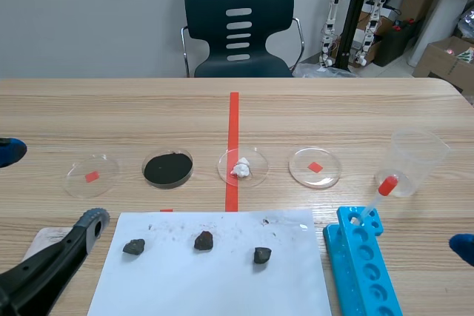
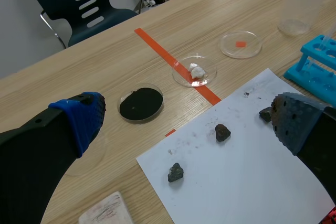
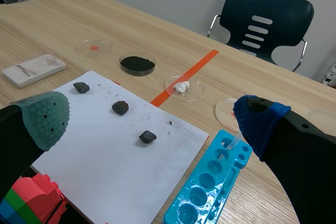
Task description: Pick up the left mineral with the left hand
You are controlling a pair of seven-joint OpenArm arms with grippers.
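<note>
The left gripper (image 2: 189, 121) is standing wide open over the near left part of the table (image 1: 148, 109), its blue and grey-green pads well apart and holding nothing. The left mineral (image 2: 175, 172) is lying untouched on the white sheet (image 2: 247, 182), near that sheet's left edge, under the open span between the two fingers and apart from both. In the scene view the same left mineral is sitting at the left end of a row of three, with one finger of the left arm (image 1: 89, 223) resting just beside the sheet's left corner and short of the stone. The middle mineral (image 1: 204, 240) and the right mineral (image 1: 262, 255) are lying further along the sheet, each apart from its neighbour. The right gripper (image 3: 152, 119) is likewise standing fully open, gripping nothing, above the sheet's right side and the blue tube rack (image 1: 363, 260). Beyond the sheet, a row of four clear dishes is sitting across the table: two bearing a red square, one holding black powder (image 1: 168, 168) and one holding a white lump (image 1: 242, 166). A clear beaker (image 1: 415, 162) is standing at the far right, with a red-capped dropper (image 1: 381, 190) leaning from the rack. A white block (image 2: 105, 211) is lying on the table beside the sheet's far left corner.
</note>
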